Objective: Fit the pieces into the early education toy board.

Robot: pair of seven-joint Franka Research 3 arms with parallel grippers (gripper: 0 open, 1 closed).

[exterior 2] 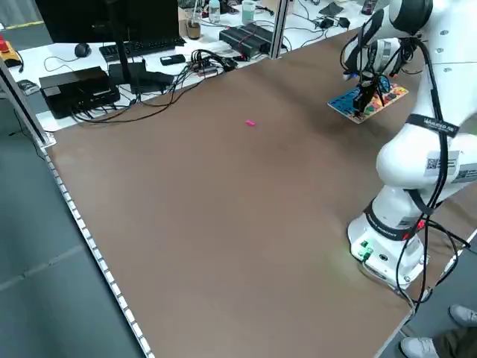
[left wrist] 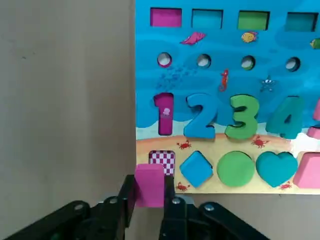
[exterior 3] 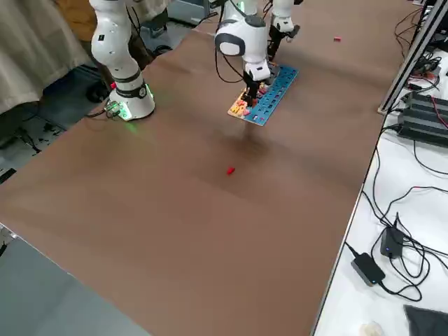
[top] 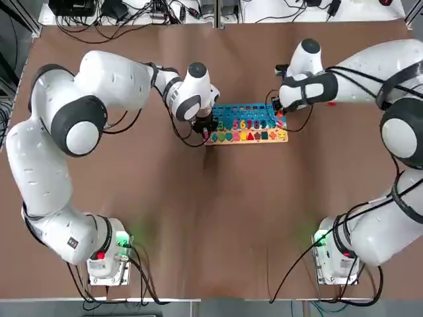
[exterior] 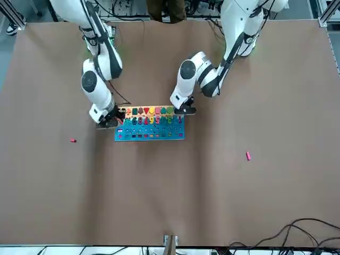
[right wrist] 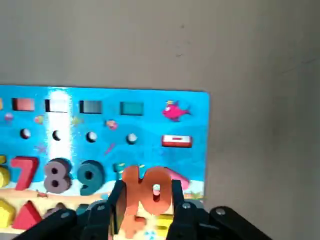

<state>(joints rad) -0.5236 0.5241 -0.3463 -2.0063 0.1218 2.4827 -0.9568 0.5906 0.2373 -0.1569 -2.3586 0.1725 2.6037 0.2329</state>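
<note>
On the brown table [top: 211, 218], a bit past center toward 12 o'clock, sits the toy board [top: 248, 123], its number and shape slots mostly filled. The left pincer [left wrist: 148, 200] grips a pink square piece [left wrist: 149, 185] at the board's 9 o'clock end, the right pincer [right wrist: 147, 202] holds an orange "10" piece [right wrist: 145, 196] at its 3 o'clock end. Two loose pieces, one pink [exterior: 248, 155] and one red [exterior: 73, 140], lie well apart on the table, with cables [top: 125, 13] along its 12 o'clock edge.

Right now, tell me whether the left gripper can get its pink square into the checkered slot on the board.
Probably yes. The left gripper holds the pink square just short of the checkered slot at the board's corner, with nothing between them.
</note>
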